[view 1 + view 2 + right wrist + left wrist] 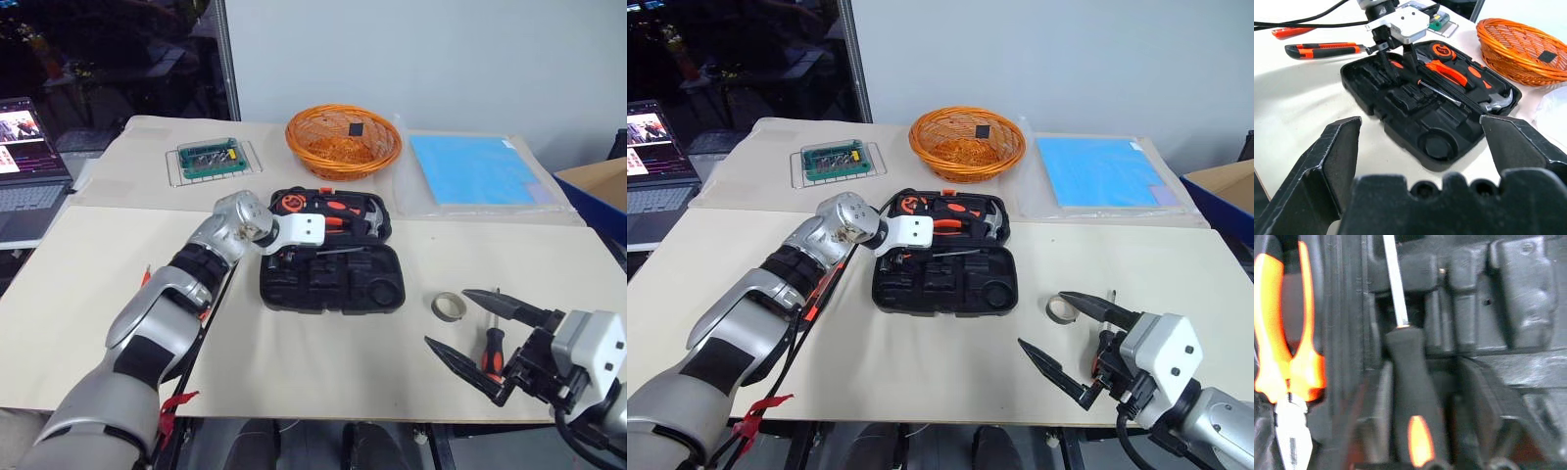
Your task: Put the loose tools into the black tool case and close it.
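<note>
The black tool case (377, 289) lies open in the middle of the table, with pliers (1288, 372), a hammer and a tape measure in its far half. My left gripper (1400, 73) reaches down into the near half's left end. Its fingers stand apart on either side of a black-and-orange screwdriver (1410, 401) that lies in a recess. A second screwdriver (492, 350) and the grey tape roll (449, 305) lie on the table right of the case, close to my open, empty right gripper (446, 316). The utility knife (1322, 49) and the small orange tester screwdriver (1290, 32) lie left of the case.
An orange wire basket (343, 140) stands behind the case. A clear box with a green board (208, 160) is at the back left and a blue sheet (475, 169) at the back right. A laptop (24, 166) sits far left, a cardboard box (602, 181) far right.
</note>
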`<state>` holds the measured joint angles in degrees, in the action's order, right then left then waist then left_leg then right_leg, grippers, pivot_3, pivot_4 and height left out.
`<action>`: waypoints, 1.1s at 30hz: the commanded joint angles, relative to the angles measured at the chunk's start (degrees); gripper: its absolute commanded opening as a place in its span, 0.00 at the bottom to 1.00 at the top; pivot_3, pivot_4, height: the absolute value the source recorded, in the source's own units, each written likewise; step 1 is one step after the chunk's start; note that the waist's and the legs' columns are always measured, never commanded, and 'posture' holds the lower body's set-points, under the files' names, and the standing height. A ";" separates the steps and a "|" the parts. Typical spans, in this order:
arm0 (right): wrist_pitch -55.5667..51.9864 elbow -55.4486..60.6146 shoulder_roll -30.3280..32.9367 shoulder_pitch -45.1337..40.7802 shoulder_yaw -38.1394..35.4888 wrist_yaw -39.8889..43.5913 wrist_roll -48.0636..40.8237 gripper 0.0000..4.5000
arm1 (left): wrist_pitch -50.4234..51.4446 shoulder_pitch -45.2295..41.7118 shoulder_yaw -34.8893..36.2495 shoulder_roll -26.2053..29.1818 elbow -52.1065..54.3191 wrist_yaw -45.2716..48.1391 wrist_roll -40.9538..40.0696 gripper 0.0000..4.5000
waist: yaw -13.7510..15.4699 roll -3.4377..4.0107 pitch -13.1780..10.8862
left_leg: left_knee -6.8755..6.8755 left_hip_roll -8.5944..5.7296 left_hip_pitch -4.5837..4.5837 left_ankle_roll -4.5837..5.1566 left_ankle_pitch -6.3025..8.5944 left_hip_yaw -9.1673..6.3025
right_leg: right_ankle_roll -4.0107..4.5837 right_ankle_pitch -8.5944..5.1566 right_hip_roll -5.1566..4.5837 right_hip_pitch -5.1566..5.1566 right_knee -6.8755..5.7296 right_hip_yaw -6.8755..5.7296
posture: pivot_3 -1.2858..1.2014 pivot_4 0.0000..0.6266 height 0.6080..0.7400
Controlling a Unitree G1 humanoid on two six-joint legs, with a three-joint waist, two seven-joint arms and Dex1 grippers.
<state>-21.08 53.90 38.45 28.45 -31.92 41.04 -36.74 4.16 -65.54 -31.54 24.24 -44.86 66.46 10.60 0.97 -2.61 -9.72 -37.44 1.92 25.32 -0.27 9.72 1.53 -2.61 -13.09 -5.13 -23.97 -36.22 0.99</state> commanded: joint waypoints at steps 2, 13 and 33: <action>0.99 0.40 -0.18 -0.73 0.36 -0.45 -0.08 1.00 | 8.93 3.58 13.88 1.82 15.99 2.02 -12.55 0.77 | -0.28 0.01 0.00 | 0.00 0.03 0.13 0.01 0.01 -0.02 | 0.03 0.03 0.00 -0.10 0.00 0.00 | 0.52 0.24 1.00; 0.78 -0.63 -0.05 -3.84 2.81 -1.46 0.54 1.00 | 26.25 23.52 26.99 -10.49 35.13 -27.87 -15.77 0.03 | 0.00 0.34 0.19 | -0.38 -0.03 -0.02 0.24 0.15 -0.13 | -0.15 0.02 -0.01 0.27 -0.11 -0.07 | 0.52 0.24 1.00; -3.27 1.54 -1.44 -1.73 1.01 -9.32 1.24 1.00 | 12.60 28.95 25.31 -12.59 29.46 -28.02 -18.53 0.01 | -0.33 0.82 0.72 | -0.32 0.00 -1.23 -0.12 0.55 -0.10 | 0.23 -0.30 -0.17 1.55 0.27 -0.15 | 0.52 0.24 1.00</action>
<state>-23.95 53.72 37.58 26.50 -28.42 33.99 -35.84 18.29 -36.40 -9.25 11.77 -20.43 35.55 -3.24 0.64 -1.78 -9.00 -37.77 1.94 24.21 -0.38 10.27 1.43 -2.37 -13.38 -5.31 -22.55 -35.95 0.85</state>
